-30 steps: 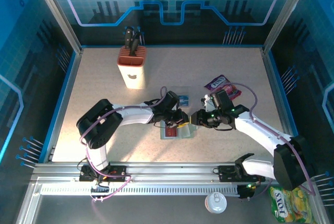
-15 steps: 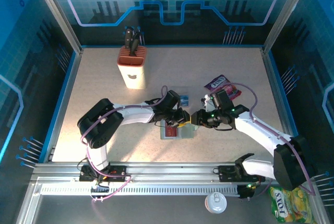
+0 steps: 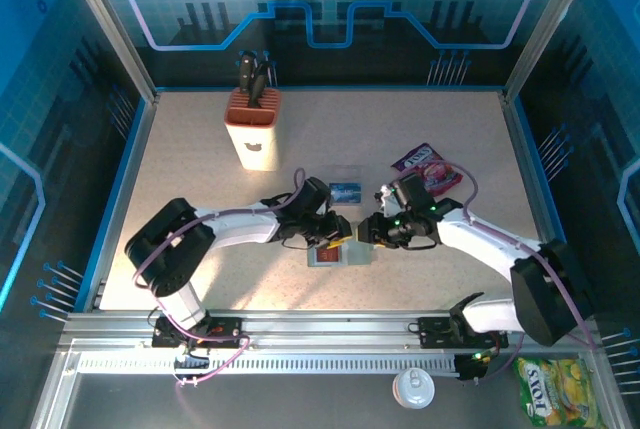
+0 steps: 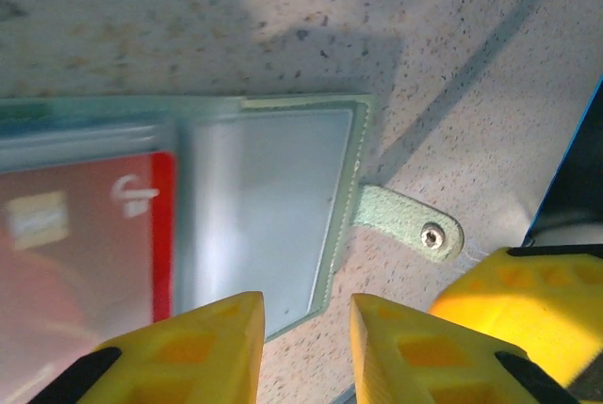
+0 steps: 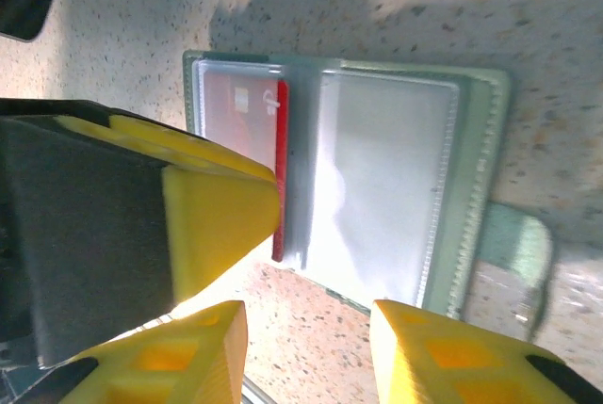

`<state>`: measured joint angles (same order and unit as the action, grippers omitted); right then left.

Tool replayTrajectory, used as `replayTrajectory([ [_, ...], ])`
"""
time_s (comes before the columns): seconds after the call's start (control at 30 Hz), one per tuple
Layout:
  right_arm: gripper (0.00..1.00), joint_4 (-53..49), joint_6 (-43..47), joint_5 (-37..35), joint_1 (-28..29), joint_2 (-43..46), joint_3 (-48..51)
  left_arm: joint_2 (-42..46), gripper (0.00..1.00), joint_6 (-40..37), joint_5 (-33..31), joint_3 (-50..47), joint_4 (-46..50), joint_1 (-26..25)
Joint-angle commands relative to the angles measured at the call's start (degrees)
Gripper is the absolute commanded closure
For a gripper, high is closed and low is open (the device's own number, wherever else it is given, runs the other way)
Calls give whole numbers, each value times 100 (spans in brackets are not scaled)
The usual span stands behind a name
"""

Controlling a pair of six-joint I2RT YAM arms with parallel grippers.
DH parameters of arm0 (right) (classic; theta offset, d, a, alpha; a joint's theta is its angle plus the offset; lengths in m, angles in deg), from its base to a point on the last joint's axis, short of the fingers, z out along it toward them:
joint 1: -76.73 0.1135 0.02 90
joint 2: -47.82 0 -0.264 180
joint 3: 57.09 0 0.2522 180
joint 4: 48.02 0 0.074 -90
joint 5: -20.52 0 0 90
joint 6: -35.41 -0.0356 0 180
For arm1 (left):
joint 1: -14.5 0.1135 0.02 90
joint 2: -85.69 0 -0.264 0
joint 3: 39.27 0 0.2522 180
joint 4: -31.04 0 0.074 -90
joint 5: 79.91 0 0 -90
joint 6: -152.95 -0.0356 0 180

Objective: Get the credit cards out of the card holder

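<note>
The card holder (image 5: 377, 187) is lying open and flat on the table near the front middle. It is showing two squarish grey-green panels with stitched edges, each faced with a glossy clear pocket. A rounded strap (image 4: 407, 221) with a metal snap is sticking out from one side. A credit card (image 4: 85, 234), red with pale print, is sitting inside one pocket.

The left gripper (image 4: 306, 324) is hovering at the holder's edge, its blocky yellow fingers slightly apart and pinching nothing. The right gripper (image 5: 301, 338) is facing it from the other side, its jaws likewise parted and empty.

Just beyond, a blue card (image 3: 345, 191) is lying loose. Farther back, a crinkly purple snack packet (image 3: 428, 163) is lying flat, and a pale knife block (image 3: 252, 131) with a rust-brown top is standing upright.

The table (image 3: 180, 184) is showing a speckled beige, stone-like finish, and translucent blue grid-printed walls (image 3: 330, 9) are enclosing it.
</note>
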<state>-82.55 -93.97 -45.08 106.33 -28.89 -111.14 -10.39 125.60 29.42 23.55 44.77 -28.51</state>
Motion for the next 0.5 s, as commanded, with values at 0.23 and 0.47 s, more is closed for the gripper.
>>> replayTrajectory([
  [0.23, 60, 326, -241, -107, 801, -1083, -973, 1326, 69, -131, -277, -1015, 412, 374],
  [0.47, 60, 428, -296, -51, 1070, -1644, -1401, 1977, 69, -147, -370, -1456, 617, 658],
])
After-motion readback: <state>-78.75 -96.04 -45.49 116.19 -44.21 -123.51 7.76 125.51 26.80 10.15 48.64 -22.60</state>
